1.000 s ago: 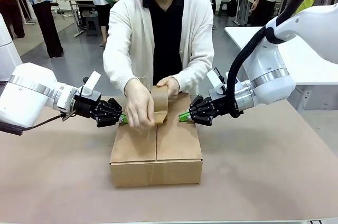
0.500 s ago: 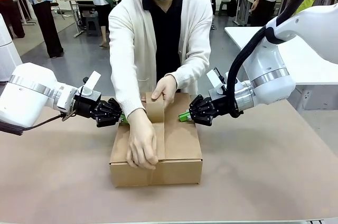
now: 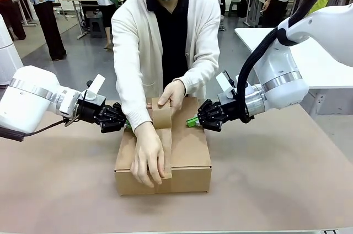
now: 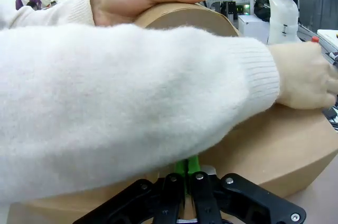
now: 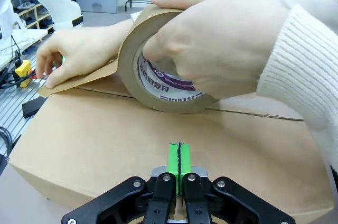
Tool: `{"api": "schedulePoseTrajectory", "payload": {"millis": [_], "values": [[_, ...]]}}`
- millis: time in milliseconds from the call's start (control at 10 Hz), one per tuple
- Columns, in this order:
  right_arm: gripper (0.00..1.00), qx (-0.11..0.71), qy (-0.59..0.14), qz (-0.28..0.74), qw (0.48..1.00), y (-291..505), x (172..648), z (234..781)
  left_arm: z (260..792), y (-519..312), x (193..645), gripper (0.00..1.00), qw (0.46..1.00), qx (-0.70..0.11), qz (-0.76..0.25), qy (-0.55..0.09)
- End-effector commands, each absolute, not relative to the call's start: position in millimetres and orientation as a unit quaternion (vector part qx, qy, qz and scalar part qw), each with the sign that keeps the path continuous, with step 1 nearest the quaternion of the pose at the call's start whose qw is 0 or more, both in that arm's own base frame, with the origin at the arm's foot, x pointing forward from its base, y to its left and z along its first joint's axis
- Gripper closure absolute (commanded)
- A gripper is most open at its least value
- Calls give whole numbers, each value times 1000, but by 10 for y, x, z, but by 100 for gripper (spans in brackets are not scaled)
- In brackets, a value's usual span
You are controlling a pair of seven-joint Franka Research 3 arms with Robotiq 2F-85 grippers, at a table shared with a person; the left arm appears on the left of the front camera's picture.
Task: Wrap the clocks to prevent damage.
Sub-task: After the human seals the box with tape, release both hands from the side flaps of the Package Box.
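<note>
The clocks are out of view. A closed cardboard box [image 3: 187,151] lies mid-table. The person holds a brown tape roll [image 3: 161,113] at the box's far end with one hand. Their other hand [image 3: 148,162] presses the tape strip over the near edge. My left gripper [image 3: 127,124] is shut, its green pads against the box's far left corner. My right gripper [image 3: 191,122] is shut too, its tips resting on the top flap at the far right. In the left wrist view my gripper [image 4: 187,168] sits under a white sleeve [image 4: 132,92]. In the right wrist view my gripper [image 5: 179,156] points at the tape roll [image 5: 158,71].
The brown table [image 3: 276,179] has free room to the right, the left and in front of the box. A white table [image 3: 320,63] stands behind at the right. People and other tables are farther back.
The person's hand has drawn the tape from the box's far end along the top seam to the near edge and pressed it down. Both grippers have stayed put.
</note>
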State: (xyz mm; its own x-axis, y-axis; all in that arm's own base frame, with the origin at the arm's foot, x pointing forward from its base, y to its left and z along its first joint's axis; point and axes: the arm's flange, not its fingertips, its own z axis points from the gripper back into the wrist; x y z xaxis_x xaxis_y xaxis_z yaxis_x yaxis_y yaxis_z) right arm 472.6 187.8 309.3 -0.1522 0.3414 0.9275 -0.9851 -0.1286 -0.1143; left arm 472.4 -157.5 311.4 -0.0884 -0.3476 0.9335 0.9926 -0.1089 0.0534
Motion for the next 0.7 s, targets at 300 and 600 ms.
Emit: {"api": "schedulePoseTrajectory", "payload": {"millis": [300, 600], "values": [[99, 390, -406, 641, 522, 1880, 4725, 3060, 3091, -1568, 4727, 99, 541, -400, -625, -395], [99, 390, -406, 641, 522, 1880, 4725, 3060, 3091, -1568, 4727, 99, 541, -400, -625, -395]]}}
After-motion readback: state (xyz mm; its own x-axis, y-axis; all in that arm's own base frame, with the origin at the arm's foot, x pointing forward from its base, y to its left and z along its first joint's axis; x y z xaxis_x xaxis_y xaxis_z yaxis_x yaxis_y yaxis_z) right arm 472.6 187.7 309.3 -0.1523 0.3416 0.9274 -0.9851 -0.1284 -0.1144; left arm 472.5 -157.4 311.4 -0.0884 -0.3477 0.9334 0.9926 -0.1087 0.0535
